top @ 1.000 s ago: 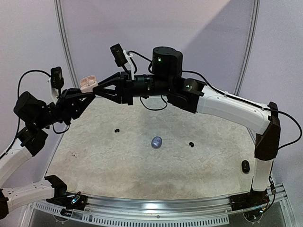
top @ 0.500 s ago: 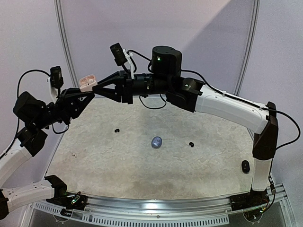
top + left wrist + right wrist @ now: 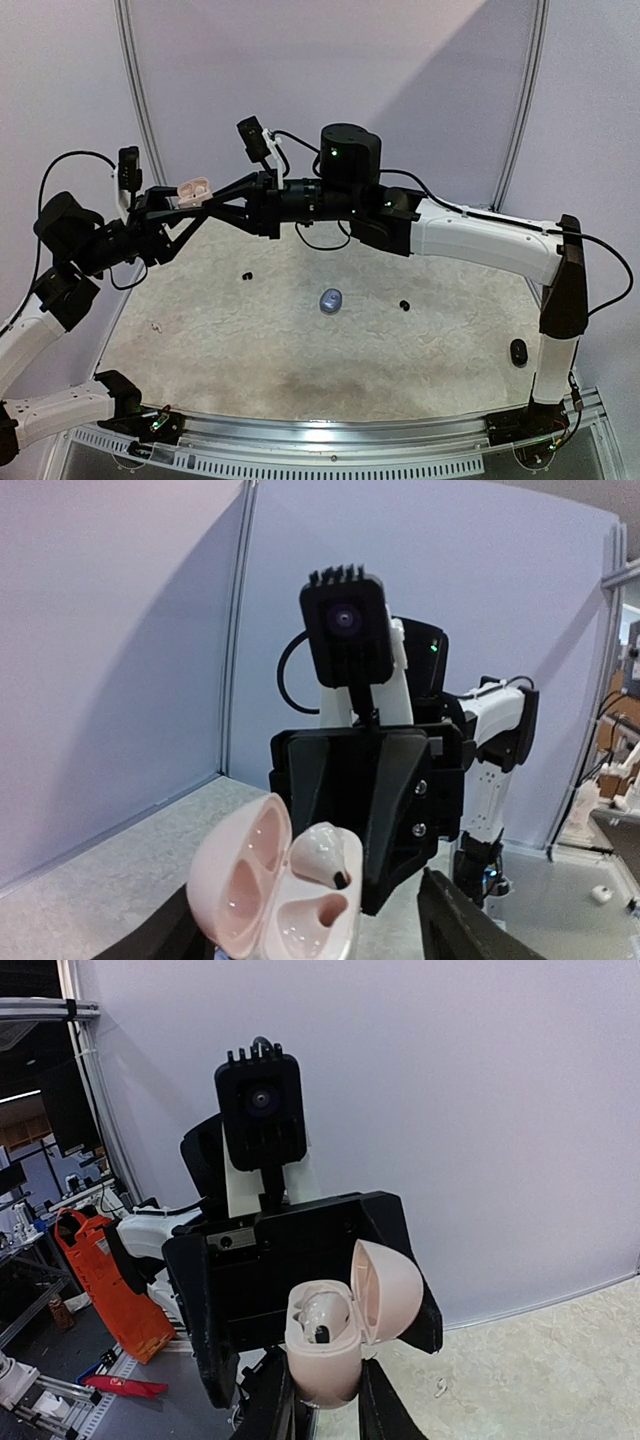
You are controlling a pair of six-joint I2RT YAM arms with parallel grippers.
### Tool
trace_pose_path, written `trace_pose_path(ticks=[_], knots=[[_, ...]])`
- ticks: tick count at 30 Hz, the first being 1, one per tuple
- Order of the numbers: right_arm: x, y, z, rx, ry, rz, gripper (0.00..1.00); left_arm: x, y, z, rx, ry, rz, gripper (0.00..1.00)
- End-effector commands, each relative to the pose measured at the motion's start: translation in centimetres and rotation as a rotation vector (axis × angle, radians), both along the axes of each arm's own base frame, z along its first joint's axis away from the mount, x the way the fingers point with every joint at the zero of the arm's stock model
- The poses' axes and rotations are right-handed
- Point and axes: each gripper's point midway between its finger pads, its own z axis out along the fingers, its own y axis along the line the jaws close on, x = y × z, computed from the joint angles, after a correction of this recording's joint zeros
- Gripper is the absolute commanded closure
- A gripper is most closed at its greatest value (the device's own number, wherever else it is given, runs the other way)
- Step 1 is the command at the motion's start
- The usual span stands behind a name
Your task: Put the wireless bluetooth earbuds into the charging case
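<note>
Nearest me, by the right edge of the table (image 3: 230, 350), lies a black oval thing (image 3: 518, 351). Farther in, mid-table, sits a lilac-grey pebble-shaped thing (image 3: 330, 300). The right black earbud (image 3: 404, 304) is off to its right and the left black earbud (image 3: 246, 275) off to its left, both tiny dark specks. Aloft over the far left of the table is the charging case (image 3: 275, 905), pale pink and glossy, with its lid swung open and two moulded wells inside. My left gripper (image 3: 305, 932) has its jaws opening around the case's lower half. A white earbud (image 3: 325, 852) with a dark tip rests in one well. My right gripper (image 3: 212, 194) points at it nose to nose, fingers tapered close together just beside that bud. They pinch the case.
</note>
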Motion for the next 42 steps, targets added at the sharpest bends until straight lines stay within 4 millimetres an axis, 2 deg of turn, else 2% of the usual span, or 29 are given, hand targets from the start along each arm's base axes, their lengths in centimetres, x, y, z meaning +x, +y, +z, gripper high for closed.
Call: trace_pose_path(ticks=[1, 3, 6, 12, 16, 19, 21, 23, 25, 28, 32, 35, 36, 39, 42], knots=[[1.2, -2.2, 3.7, 0.098, -0.013, -0.098, 1.00, -0.8, -0.2, -1.3, 0.076, -0.003, -0.027, 0.23], [1.9, -2.7, 3.8, 0.104, -0.008, -0.141, 1.00, -1.1, -0.2, -2.5, 0.130, 0.002, -0.032, 0.19], [3.1, -3.3, 3.7, 0.100, -0.010, -0.208, 1.00, -1.4, 0.2, -5.5, 0.269, 0.055, -0.018, 0.16], [5.9, -5.2, 3.2, 0.088, -0.005, -0.373, 1.00, -1.1, 2.8, -10.6, 0.594, 0.155, 0.088, 0.14], [7.0, -6.1, 2.5, 0.067, -0.015, -0.430, 1.00, -0.6, 6.3, -15.4, 0.896, 0.276, 0.174, 0.16], [7.7, -6.7, 2.0, 0.069, -0.017, -0.434, 1.00, -1.5, 8.6, -18.3, 1.139, 0.281, 0.095, 0.20], [8.0, -7.2, 1.7, 0.070, -0.011, -0.433, 1.00, -1.2, 10.4, -19.7, 1.266, 0.341, 0.063, 0.22], [8.3, -7.6, 1.4, 0.058, -0.014, -0.442, 1.00, -0.2, 12.1, -20.5, 1.326, 0.476, 0.088, 0.24], [8.4, -8.0, 1.0, 0.046, -0.029, -0.452, 1.00, 1.7, 14.3, -21.5, 1.369, 0.642, 0.204, 0.30], [8.7, -8.5, 0.7, 0.036, -0.057, -0.468, 1.00, 4.4, 18.9, -23.2, 1.456, 0.807, 0.447, 0.37], [9.3, -8.5, 0.1, 0.025, -0.066, -0.462, 1.00, 6.8, 24.6, -26.2, 1.458, 1.058, 0.707, 0.43], [9.7, -8.4, -0.8, 0.005, -0.061, -0.457, 1.00, 7.8, 28.0, -28.6, 1.315, 1.309, 0.844, 0.43], [9.8, -8.4, -1.0, -0.001, -0.060, -0.456, 1.00, 8.0, 28.6, -29.3, 1.249, 1.399, 0.865, 0.44], [9.9, -8.5, -2.3, -0.029, -0.052, -0.465, 1.00, 8.5, 27.3, -31.0, 1.034, 1.608, 0.841, 0.47], [9.9, -8.9, -3.2, -0.050, -0.038, -0.478, 1.00, 8.8, 26.1, -32.0, 0.950, 1.637, 0.842, 0.46]])
